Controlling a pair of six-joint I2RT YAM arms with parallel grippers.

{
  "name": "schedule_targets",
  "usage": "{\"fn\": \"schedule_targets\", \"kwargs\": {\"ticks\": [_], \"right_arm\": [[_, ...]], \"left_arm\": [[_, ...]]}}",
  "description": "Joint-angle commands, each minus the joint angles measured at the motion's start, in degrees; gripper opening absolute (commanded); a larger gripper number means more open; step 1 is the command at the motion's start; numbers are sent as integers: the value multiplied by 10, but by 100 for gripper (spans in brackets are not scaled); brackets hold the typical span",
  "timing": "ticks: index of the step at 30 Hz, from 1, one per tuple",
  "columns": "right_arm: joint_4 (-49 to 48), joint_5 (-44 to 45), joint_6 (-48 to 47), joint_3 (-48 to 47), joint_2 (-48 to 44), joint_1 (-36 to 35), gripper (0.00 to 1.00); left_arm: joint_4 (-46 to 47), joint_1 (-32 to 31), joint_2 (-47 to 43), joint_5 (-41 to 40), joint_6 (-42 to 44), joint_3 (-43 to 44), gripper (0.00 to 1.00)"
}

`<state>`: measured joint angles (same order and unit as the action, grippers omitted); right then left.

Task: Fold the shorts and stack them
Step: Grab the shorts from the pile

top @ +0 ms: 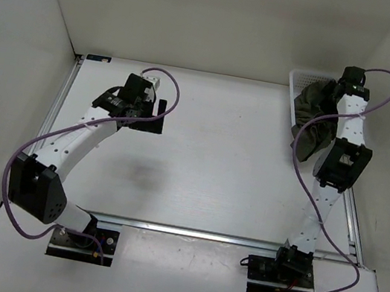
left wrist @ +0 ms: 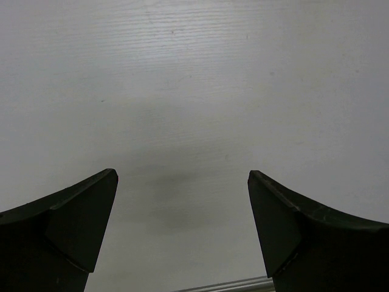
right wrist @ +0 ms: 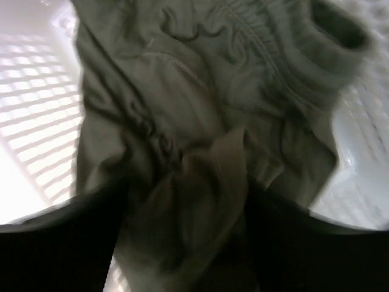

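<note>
The shorts [top: 313, 99] lie crumpled inside the white mesh basket [top: 298, 77], which stands at the far right corner of the tabletop [top: 230, 160]. From above, the dark olive cloth fills most of the basket and a part of it hangs over the near rim.

The right arm is stretched forward to the basket, and its wrist covers the claw in the view from above. In the right wrist view the right claw [right wrist: 185, 194] is down in the cloth. Its two fingers [right wrist: 61, 243] are dark and blurred at the bottom of the picture, with a gap between them, and a bunched fold of the shorts [right wrist: 200, 91] stands up in that gap. If the fingers really pinch this fold, I cannot tell (the picture is too blurred there). The gathered waistband [right wrist: 292, 48] is at the upper right, and the mesh wall of the basket [right wrist: 36, 121] shows bright on the left side.

The left claw [top: 157, 113] hangs over the far left part of the tabletop, well apart from the basket. In its own wrist view the left claw [left wrist: 182, 174] is spread wide, and only the bare white tabletop [left wrist: 194, 73] shows between the fingers.
</note>
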<state>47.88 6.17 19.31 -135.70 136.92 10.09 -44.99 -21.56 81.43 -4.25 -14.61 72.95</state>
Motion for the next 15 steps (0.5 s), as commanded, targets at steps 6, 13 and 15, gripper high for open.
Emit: {"fn": "schedule_targets", "kwargs": {"ticks": [6,13,15], "right_arm": [[-38,-92,27,-45,-17,4,0],[-56,-125,1,-21,-191,-7,0],[-56,-142,-9,-21,-252,-14,0]], "left_arm": [[-4,-1,-10,-90,-36,47,100],[-9,-1,-25,-69,-65,60,100],[-14,-1,-34,-74,-76,60,100]]}}
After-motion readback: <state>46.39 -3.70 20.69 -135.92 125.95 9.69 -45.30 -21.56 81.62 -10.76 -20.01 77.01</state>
